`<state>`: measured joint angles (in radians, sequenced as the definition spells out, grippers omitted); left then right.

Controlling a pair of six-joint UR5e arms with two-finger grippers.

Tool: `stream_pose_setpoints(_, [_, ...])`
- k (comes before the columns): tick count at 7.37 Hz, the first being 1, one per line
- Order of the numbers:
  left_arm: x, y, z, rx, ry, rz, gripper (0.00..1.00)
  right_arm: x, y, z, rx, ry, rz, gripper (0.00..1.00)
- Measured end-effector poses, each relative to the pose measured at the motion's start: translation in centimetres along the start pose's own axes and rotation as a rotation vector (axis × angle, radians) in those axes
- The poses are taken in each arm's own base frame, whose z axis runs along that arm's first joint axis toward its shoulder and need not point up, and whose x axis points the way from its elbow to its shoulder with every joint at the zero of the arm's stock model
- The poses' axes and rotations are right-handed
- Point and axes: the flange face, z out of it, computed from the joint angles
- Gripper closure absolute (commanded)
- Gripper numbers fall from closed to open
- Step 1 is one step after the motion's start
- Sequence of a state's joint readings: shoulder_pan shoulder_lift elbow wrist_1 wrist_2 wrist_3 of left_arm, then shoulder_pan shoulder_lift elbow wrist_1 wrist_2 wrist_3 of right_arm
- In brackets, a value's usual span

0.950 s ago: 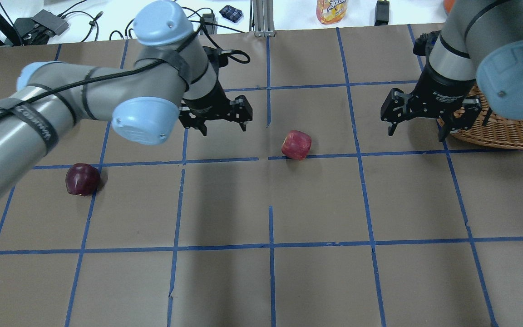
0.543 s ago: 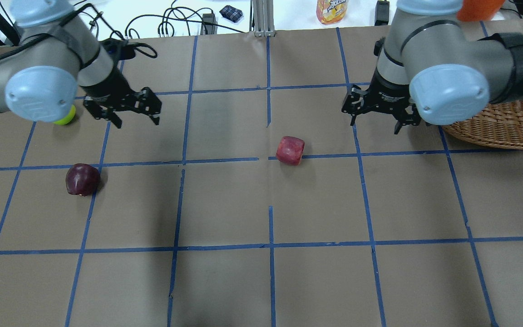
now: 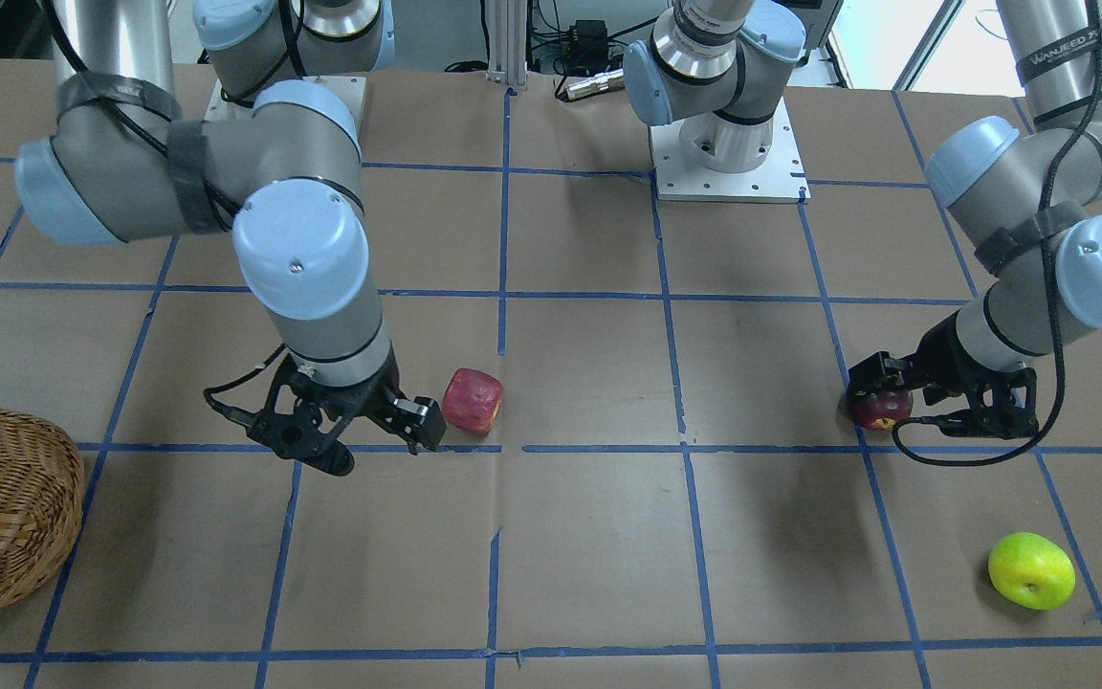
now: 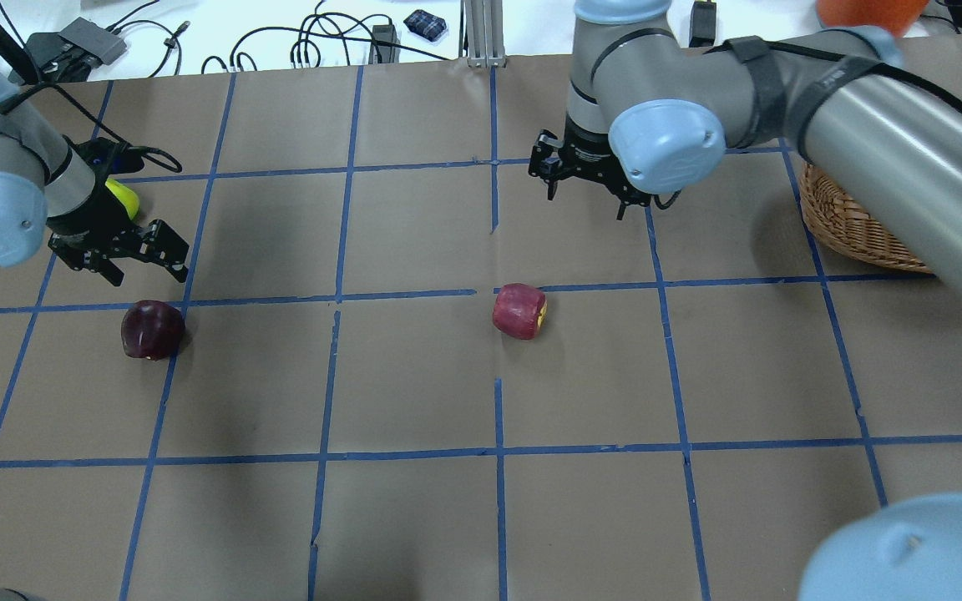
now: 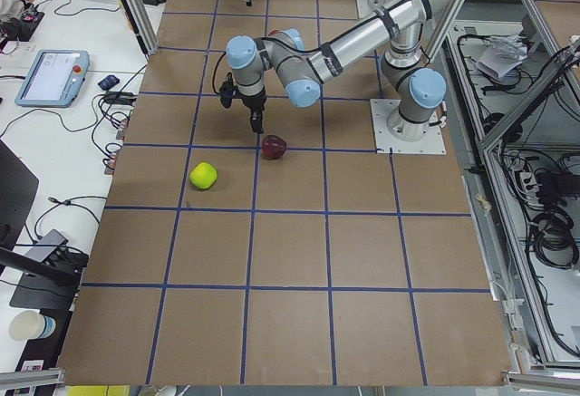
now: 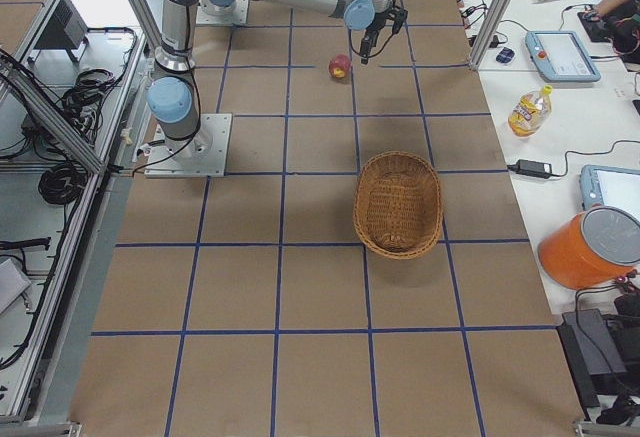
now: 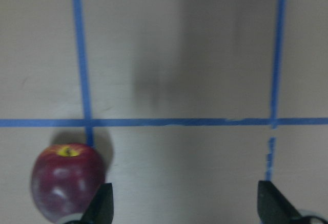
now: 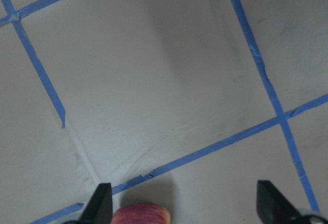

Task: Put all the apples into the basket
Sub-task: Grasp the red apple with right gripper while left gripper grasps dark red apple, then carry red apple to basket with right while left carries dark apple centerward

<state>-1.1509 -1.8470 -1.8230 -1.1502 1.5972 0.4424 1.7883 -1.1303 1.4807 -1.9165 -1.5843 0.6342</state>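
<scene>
Overhead view: left hand (image 4: 149,271) spread wide, maroon apple (image 4: 152,330) at its 6 o'clock — right hand (image 4: 585,204) likewise apart, pink apple (image 4: 519,310) at 7 o'clock

Robotics lab, test cell. Table (image 4: 414,517) papered brown, marked with blue tape grid (image 4: 499,453). Two industrial arms (image 3: 307,277) bolted to base plates (image 3: 781,182). Aluminium frame post (image 4: 483,33) at table edge. White side bench (image 5: 54,142) holds teach pendants (image 5: 52,77) and loose cables (image 4: 314,42). Cable bundles (image 5: 548,224) lie beside cell.
</scene>
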Motion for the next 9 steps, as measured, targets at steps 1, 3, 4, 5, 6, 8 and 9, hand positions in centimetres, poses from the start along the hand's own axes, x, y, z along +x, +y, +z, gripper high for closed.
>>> stream_pose_setpoints(1, [-1.9, 0.4, 1.5, 0.009, -0.012, 0.022, 0.0, -2.1, -0.1, 1.8, -0.026, 0.0, 0.011, 0.0])
stream_pose_setpoints(3, [-3.8, 0.3, 4.1, 0.004, -0.005, 0.031, 0.0, -3.6, 0.9, 3.9, -0.122, -0.008, 0.024, 0.0])
stream_pose_setpoints(4, [-4.0, 0.2, 5.3, -0.006, 0.008, 0.029, 0.0, -3.6, 1.5, 4.7, -0.168, 0.011, 0.027, 0.0])
stream_pose_setpoints(5, [-4.0, 0.1, 6.1, -0.014, 0.02, 0.029, 0.0, -3.5, 1.7, 5.7, -0.2, 0.029, 0.028, 0.0])
stream_pose_setpoints(6, [-4.0, 0.0, 6.6, -0.018, 0.031, 0.029, 0.0, -3.4, 1.9, 6.6, -0.222, 0.042, 0.03, 0.0])
stream_pose_setpoints(8, [-3.8, 0.4, 7.4, -0.033, 0.043, 0.029, 0.0, -3.6, 2.5, 8.2, -0.275, 0.028, 0.036, 0.0])
stream_pose_setpoints(9, [-3.6, 0.9, 8.0, -0.046, 0.049, 0.028, 0.0, -3.6, 2.8, 9.1, -0.301, 0.023, 0.036, 0.0])
